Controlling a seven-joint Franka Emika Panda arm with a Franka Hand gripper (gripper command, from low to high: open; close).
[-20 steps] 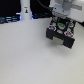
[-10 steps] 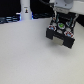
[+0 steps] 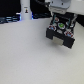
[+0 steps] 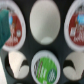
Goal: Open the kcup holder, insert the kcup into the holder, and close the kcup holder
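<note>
End effector (image 3: 60, 20) still over kcup holder (image 3: 62, 35) (jaws unseen), kcup (image 4: 45, 68) lid-up

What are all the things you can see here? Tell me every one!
Black boxy kcup holder: one, black with grey front, on the table at the exterior view's right, under the arm.
Round pods with foil lids: several seen in the wrist view; one green and white, two red and white, the other rounds are empty holes.
White bottle-like object: one, white, at the back on the exterior view's left.
White table top: one, white, under everything.
Robot arm: one, white, over the holder; its hand cannot be made out clearly.
</note>
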